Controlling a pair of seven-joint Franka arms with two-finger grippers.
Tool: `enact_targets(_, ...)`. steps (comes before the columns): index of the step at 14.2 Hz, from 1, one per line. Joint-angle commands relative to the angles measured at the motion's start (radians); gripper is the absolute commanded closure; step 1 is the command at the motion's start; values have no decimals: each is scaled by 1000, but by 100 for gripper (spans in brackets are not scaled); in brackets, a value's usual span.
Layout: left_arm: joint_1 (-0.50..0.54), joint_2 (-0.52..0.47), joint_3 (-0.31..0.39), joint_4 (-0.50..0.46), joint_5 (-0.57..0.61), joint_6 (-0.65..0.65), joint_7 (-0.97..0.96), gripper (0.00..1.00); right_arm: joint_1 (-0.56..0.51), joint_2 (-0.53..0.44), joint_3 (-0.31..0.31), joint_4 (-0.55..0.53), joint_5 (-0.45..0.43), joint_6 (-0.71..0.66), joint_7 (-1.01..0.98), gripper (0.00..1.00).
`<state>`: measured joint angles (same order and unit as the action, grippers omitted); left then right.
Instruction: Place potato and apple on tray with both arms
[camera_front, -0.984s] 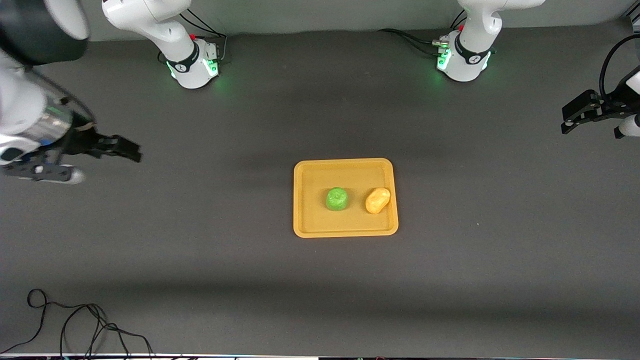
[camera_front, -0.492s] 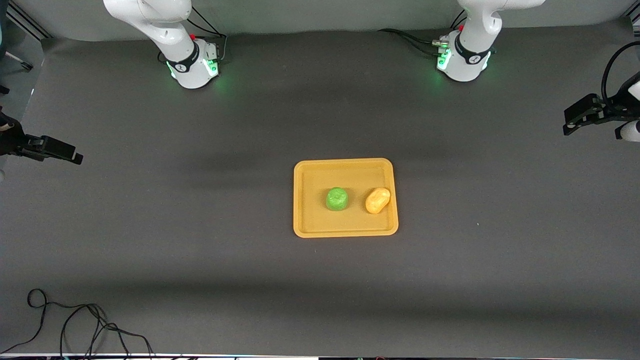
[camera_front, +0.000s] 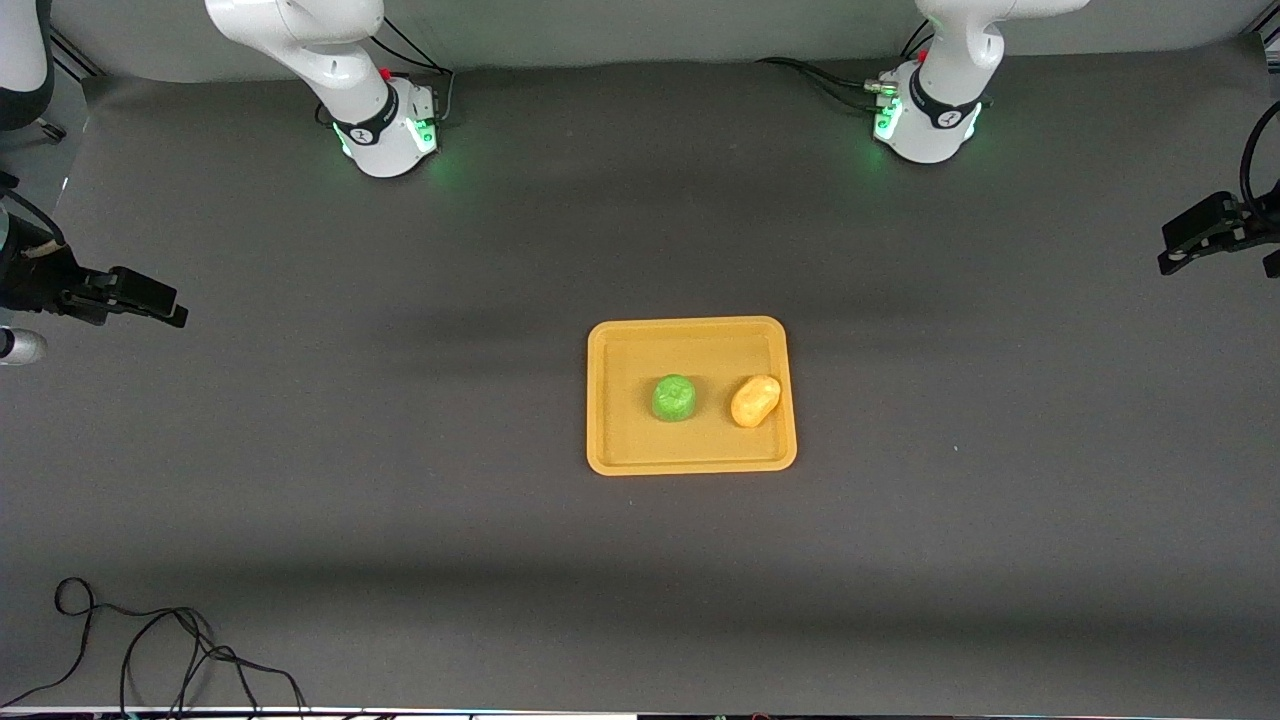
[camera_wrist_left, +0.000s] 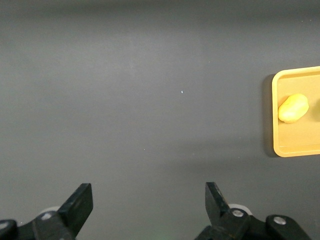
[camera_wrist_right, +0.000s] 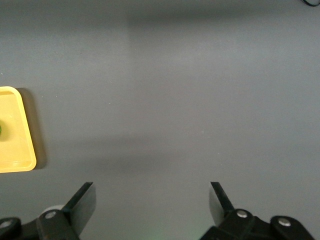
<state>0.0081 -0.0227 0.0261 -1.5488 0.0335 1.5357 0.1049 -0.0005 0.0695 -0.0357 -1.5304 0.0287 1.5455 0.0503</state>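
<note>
Front view. No legible writing anywhere; each arm base carries only a small dark mark on its collar, too small to read, and glows green. The tray (camera_front: 691, 396) lies on the dark table (camera_front: 400, 480), about midway between the two arms' ends. The apple (camera_front: 675, 398) and the potato (camera_front: 755, 401) both rest inside it, side by side and apart, the potato toward the left arm's end. The right gripper (camera_front: 150, 300) hangs over the table's edge at the right arm's end, its wrist cut off by the frame. The left gripper (camera_front: 1195, 235) hangs over the edge at the left arm's end, mostly cut off. Both are well apart from the tray. A loose black cable (camera_front: 150, 650) lies at the table's near corner, at the right arm's end.

Left wrist view. Left gripper (camera_wrist_left: 149, 197): fingers spread wide, nothing between them, bare table below. Tray (camera_wrist_left: 280, 145) partly cut off at the frame edge; potato (camera_wrist_left: 293, 108) visible on it.

Right wrist view. Right gripper (camera_wrist_right: 152, 199): fingers spread wide, holding nothing. Only a corner of the tray (camera_wrist_right: 20, 150) shows; a green sliver of the apple (camera_wrist_right: 0, 130) sits at the frame edge.
</note>
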Motion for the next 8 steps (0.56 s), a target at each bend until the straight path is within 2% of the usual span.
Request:
enact_targets(1, -10, 1, -5, 9, 11, -3, -5, 0, 13, -13, -15, -2, -16, 2, -13, 0)
enact_targets(5, -7, 1, -5, 12, 26, 29, -5, 0, 13, -13, -15, 1, -16, 1, -10, 0)
enact_targets(7, -19, 1, -27, 9, 104, 38, -8, 0, 11, -11, -15, 1, -16, 1, -12, 0)
enact_targets(8, -14, 1, -32, 1, 105, 56, -8, 0, 11, -11, -15, 1, -16, -1, -12, 0)
